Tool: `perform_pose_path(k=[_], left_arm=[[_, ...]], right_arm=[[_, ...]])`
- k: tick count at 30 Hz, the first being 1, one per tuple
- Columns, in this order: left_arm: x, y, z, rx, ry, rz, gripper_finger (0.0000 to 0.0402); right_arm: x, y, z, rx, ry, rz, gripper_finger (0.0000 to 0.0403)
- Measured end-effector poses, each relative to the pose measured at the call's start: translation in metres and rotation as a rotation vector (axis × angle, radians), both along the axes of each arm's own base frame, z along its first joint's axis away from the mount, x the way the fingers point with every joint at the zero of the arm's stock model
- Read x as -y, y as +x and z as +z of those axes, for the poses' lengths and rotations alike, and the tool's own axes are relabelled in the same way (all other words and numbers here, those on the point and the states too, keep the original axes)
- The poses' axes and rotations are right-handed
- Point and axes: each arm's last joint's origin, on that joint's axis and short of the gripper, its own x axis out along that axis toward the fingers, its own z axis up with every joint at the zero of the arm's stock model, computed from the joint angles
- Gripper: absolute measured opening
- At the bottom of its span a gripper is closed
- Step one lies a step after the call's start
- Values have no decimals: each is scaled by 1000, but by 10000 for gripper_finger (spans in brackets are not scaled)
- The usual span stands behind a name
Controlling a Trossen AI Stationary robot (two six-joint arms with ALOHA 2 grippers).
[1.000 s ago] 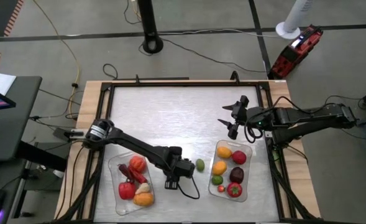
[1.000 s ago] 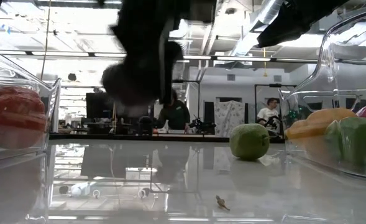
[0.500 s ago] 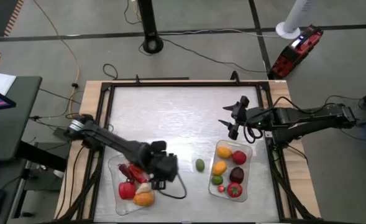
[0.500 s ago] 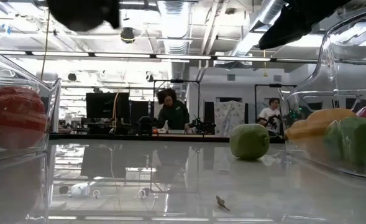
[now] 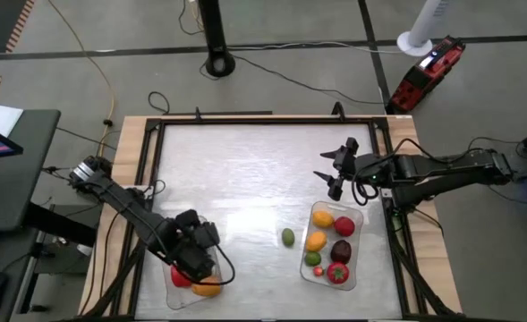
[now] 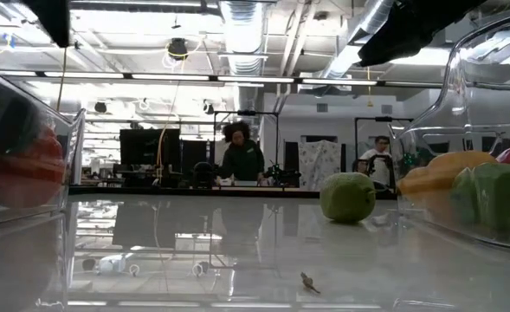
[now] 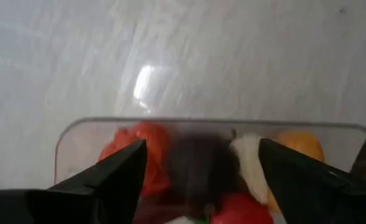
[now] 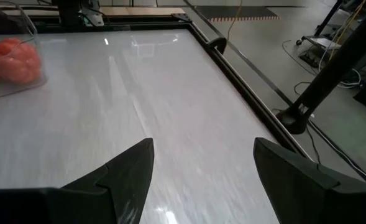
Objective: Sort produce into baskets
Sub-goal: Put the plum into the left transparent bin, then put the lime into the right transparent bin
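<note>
The left end effector (image 5: 194,255) hangs over the left basket (image 5: 169,284), which lies near the front edge of the table (image 5: 245,170), on its left half. In the left wrist view the 2 dark fingers (image 7: 117,174) stand wide apart and nothing is between them. Below them, inside the clear tray, lie a red-orange tomato-like piece (image 7: 142,146), a dark purple piece (image 7: 195,165), a pale garlic-like piece (image 7: 250,158), an orange piece (image 7: 297,146) and a red piece (image 7: 242,208). From above the arm covers most of this basket; only a red piece (image 5: 180,277) and an orange piece (image 5: 207,287) show beside it.

The right end effector (image 5: 332,170) waits in the air over the right half of the table, near the far end of the right basket (image 5: 357,268) but not over it. Its fingers (image 8: 123,177) are also spread and empty.

The right basket holds 2 yellow-orange pieces (image 5: 322,218), a red piece (image 5: 344,226), a dark purple piece (image 5: 341,249), a green piece (image 5: 311,259) and a red piece with a green top (image 5: 337,273).

1 green lime-like piece (image 5: 287,237) lies alone on the bare table, between the 2 baskets, closer to the right one and not touching it. In the low view it sits on the table (image 6: 347,197) just beside the right basket's wall.

In the room behind the table 2 persons (image 6: 240,156) are seen.
</note>
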Motion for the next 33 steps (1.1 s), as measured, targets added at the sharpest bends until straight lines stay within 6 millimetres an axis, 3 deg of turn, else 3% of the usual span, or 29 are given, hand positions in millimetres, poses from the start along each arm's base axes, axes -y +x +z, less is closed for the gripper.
perform_pose_path(k=[4,10,21,33], left_arm=[[-6,14,2,98,23,-11,319],[-23,56,-5,239,40,-72,315],[-44,142,-66,378,183,-324,305],[-69,184,-110,457,167,-454,305]], right_arm=[[0,0,0,0,0,0,301],[0,0,0,-3,0,1,301],[2,0,0,-4,-7,-22,301],[4,0,0,-2,-24,-39,301]])
